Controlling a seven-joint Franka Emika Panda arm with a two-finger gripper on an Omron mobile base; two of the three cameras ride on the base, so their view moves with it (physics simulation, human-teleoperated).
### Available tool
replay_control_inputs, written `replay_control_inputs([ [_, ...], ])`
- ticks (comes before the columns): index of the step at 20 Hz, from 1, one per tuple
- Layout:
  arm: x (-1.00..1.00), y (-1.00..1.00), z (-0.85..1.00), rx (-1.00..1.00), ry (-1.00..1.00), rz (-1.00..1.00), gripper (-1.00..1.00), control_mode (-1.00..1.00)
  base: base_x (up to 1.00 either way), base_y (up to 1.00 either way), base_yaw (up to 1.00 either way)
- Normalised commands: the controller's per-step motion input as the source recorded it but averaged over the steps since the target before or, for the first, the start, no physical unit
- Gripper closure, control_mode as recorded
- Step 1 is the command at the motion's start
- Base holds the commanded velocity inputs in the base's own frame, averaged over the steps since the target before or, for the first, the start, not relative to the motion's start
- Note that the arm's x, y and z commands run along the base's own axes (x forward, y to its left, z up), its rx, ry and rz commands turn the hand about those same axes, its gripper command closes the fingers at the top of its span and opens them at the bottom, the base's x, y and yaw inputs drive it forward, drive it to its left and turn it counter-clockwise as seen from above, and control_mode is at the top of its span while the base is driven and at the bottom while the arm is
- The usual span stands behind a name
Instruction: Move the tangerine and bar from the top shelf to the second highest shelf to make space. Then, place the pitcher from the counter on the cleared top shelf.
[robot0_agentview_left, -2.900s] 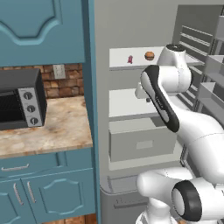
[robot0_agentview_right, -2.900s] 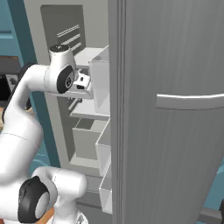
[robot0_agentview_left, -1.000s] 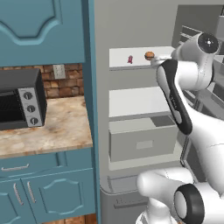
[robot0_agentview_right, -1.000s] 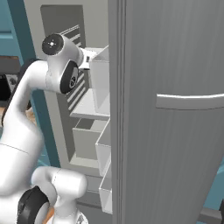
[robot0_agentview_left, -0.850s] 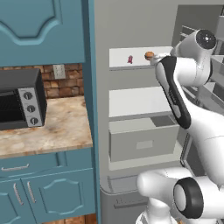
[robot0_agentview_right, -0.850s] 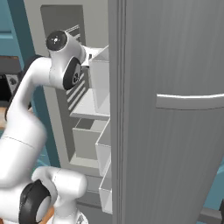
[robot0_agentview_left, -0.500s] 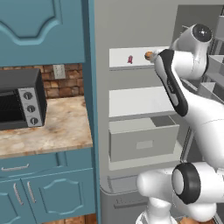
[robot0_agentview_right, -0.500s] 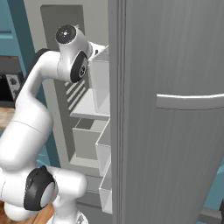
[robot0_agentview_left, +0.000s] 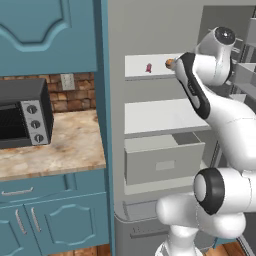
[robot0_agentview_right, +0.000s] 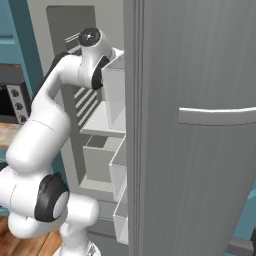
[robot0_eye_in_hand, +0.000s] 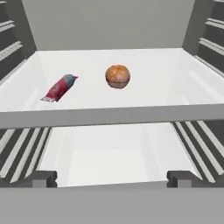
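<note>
Hand view, left to right. At 10 o'clock, bar (robot0_eye_in_hand: 60, 87): flat on the top shelf (robot0_eye_in_hand: 175, 78), long axis running toward 1 o'clock; judged light, with a crinkly, slippery wrapper; best pinched across the narrow width at mid-length. Just right of centre-top, at 12 o'clock, tangerine (robot0_eye_in_hand: 117, 76): resting on the same shelf, apart from the bar; judged light, round, slightly yielding, liable to roll if nudged; best taken across the widest girth with mild pressure. At 6 o'clock, end effector (robot0_eye_in_hand: 112, 179): released, jaws spread wide, nothing between them, level with the shelf's front edge and short of both items. Below the edge, second shelf (robot0_eye_in_hand: 109, 148): bare white board, judged ample for both items.

Left base view, left to right. At 9 o'clock, toaster oven (robot0_agentview_left: 22, 120) on the marbled worktop (robot0_agentview_left: 65, 147). At 1 o'clock, open fridge (robot0_agentview_left: 117, 165): smooth, hard shelves, little friction expected. Ribbed walls to either side in the hand view; headroom above the top shelf adequate for a frontal reach.
</note>
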Motion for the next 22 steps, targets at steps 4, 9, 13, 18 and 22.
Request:
replay_control_inputs([
  [4,0.4,0.0,-0.27,0.0,0.0,0.0,-1.0,-1.0,0.0,0.0,0.0],
  [9,0.39,-0.05,-0.15,0.0,0.0,0.0,-1.0,-1.0,0.0,0.0,0.0],
  [13,0.38,-0.04,-0.06,0.0,0.0,0.0,-1.0,-1.0,0.0,0.0,0.0],
  [18,0.41,-0.05,-0.01,0.0,0.0,0.0,-1.0,-1.0,0.0,0.0,0.0],
  [22,0.44,-0.09,0.0,0.0,0.0,0.0,-1.0,-1.0,0.0,0.0,0.0],
])
